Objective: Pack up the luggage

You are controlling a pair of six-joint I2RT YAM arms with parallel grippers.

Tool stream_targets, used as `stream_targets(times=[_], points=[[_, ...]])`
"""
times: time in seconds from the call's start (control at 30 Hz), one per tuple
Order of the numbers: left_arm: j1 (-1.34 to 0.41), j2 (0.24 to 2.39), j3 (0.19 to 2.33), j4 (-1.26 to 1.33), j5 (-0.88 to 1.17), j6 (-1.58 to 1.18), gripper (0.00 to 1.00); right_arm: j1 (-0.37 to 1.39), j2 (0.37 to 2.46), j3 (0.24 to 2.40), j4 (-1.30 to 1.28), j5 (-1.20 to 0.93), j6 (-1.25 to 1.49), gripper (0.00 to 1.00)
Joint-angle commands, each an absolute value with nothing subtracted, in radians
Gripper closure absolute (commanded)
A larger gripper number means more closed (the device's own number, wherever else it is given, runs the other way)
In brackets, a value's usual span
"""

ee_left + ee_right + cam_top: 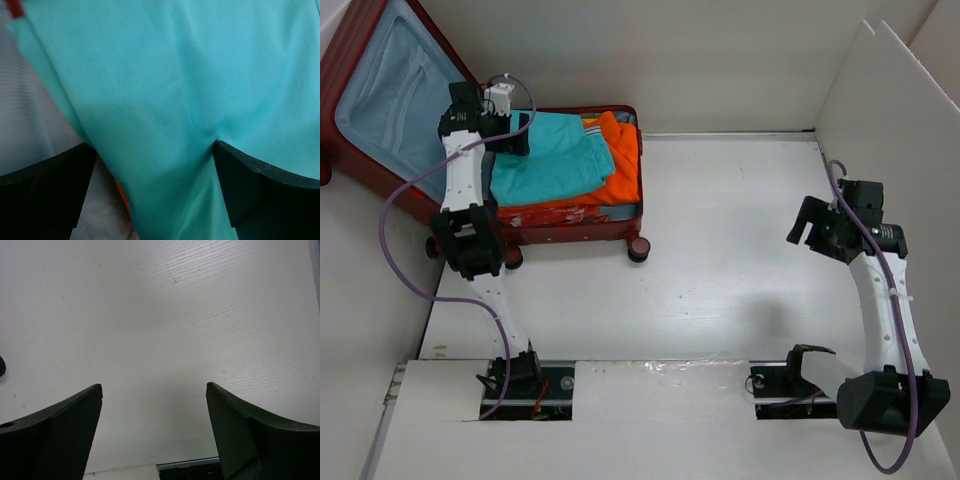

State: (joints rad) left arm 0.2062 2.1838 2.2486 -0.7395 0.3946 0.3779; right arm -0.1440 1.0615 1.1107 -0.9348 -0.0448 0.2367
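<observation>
One luggage (575,231) lies open on the surface (720,290). Its base is under the left gripper (515,135) and its lid is propped up behind and to the left of those jaws. It sits well apart from the right gripper (810,225), off to that one's left.

We count two folded garments on top of the base. A teal one (545,155) is directly below the left jaws and an orange one (623,160) is just to their right. The left arm crosses the luggage's left end and hides the packing there.

In the left wrist view the teal cloth fills nearly everything. The left jaws are spread wide with the cloth between them, and one tip seems to dent it, though we cannot be sure.

The right jaws are also spread, holding nothing, over bare surface. We count two purple cables (395,250), one per arm, and white panels (880,100) behind the right jaws.
</observation>
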Motion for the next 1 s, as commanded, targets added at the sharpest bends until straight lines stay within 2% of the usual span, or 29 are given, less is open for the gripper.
stream_targets(times=[0.0, 0.17, 0.3, 0.33, 0.4, 0.43, 0.47, 0.6, 0.8, 0.83, 0.97], points=[[0.163, 2.004, 2.275, -0.592, 0.226, 0.356, 0.00, -0.127, 1.065, 1.111, -0.917, -0.072, 0.224, 0.11], [0.036, 1.778, 2.093, -0.399, 0.092, 0.380, 0.00, -0.088, 1.074, 1.111, -0.908, -0.072, 0.233, 0.10], [-0.093, 1.744, 1.981, -0.422, 0.118, 0.411, 0.00, -0.067, 1.074, 1.111, -0.899, -0.063, 0.233, 0.10], [-0.104, 1.744, 1.961, -0.434, 0.118, 0.411, 0.03, -0.067, 1.074, 1.111, -0.899, -0.063, 0.233, 0.10], [-0.116, 1.779, 1.915, -0.483, 0.147, 0.425, 0.14, -0.067, 1.063, 1.101, -0.899, -0.054, 0.233, 0.10], [-0.117, 1.796, 1.914, -0.509, 0.170, 0.425, 0.24, -0.067, 1.063, 1.101, -0.910, -0.054, 0.233, 0.10], [-0.126, 1.815, 1.902, -0.532, 0.188, 0.425, 0.40, -0.067, 1.051, 1.101, -0.910, -0.042, 0.233, 0.10], [-0.146, 1.868, 1.804, -0.557, 0.213, 0.446, 0.52, -0.067, 1.042, 1.083, -0.910, -0.031, 0.233, 0.09], [-0.199, 1.801, 1.606, -0.499, 0.235, 0.488, 0.54, -0.067, 1.022, 1.065, -0.910, -0.040, 0.233, 0.09], [-0.199, 1.789, 1.606, -0.483, 0.224, 0.488, 0.53, -0.067, 1.022, 1.055, -0.910, -0.040, 0.233, 0.09], [-0.209, 1.750, 1.691, -0.474, 0.154, 0.439, 0.36, -0.058, 1.011, 1.055, -0.910, -0.060, 0.233, 0.09]])
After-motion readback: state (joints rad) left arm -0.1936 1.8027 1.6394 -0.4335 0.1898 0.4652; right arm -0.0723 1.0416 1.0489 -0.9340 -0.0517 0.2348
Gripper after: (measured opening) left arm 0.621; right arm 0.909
